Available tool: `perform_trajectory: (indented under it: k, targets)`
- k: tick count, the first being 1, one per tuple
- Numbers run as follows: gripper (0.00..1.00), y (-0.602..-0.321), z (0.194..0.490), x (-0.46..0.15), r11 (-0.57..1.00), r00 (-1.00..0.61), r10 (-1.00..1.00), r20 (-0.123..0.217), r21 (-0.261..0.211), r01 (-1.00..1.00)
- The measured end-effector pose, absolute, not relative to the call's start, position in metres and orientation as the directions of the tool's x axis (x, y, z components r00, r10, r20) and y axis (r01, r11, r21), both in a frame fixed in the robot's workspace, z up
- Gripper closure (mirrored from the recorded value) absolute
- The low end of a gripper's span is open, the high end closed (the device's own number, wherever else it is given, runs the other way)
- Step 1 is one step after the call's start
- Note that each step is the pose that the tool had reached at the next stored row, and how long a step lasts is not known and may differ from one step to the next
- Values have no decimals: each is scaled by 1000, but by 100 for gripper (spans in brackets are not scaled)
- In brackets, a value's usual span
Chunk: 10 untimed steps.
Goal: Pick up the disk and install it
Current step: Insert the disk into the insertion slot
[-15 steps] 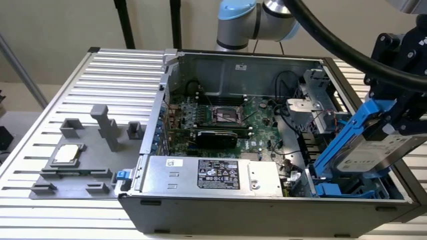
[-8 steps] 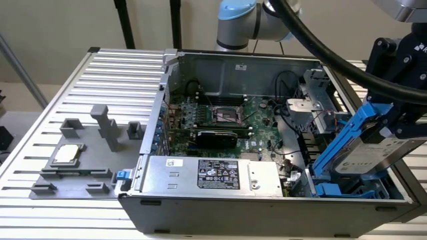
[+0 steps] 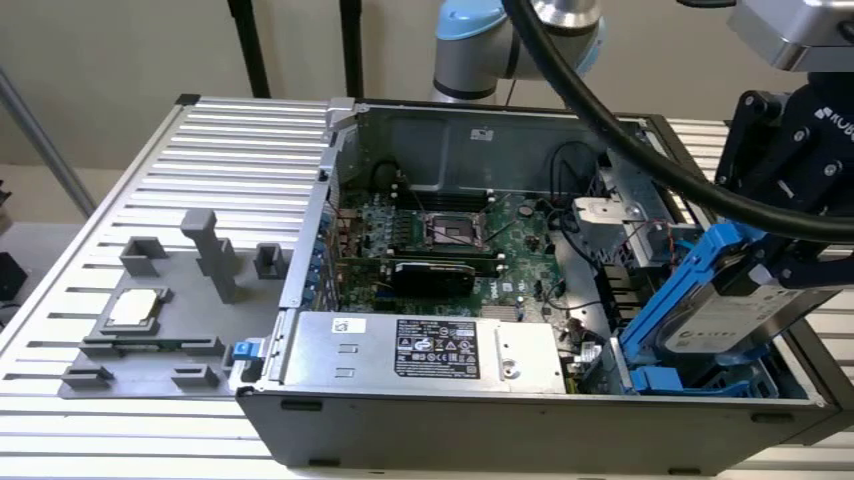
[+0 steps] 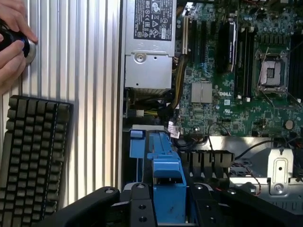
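The gripper (image 3: pixel 790 262) is clamped on the disk (image 3: pixel 727 322), its black fingers (image 4: pixel 140 208) pinching the blue carrier, and holds it tilted over the end of the open computer case (image 3: pixel 534 432) at the exterior view's right, low against the blue drive cage (image 3: pixel 663 380); I cannot tell whether they touch. The case also holds the motherboard (image 3: pixel 441 235) and a grey power supply (image 3: pixel 427 345) along its near wall. Outside on the ribbed table (image 3: pixel 240 130), a grey fixture (image 3: pixel 147 350) holds a CPU chip (image 3: pixel 134 308), well apart.
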<state>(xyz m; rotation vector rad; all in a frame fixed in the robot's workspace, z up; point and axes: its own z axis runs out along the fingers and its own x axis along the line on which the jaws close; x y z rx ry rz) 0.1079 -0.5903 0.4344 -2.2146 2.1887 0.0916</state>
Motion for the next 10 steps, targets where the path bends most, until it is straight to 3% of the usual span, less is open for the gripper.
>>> perform_trajectory:
  k: [10]
  targets:
    - [100,-590,417,107,-16,15,-998,-61,22,-1000]
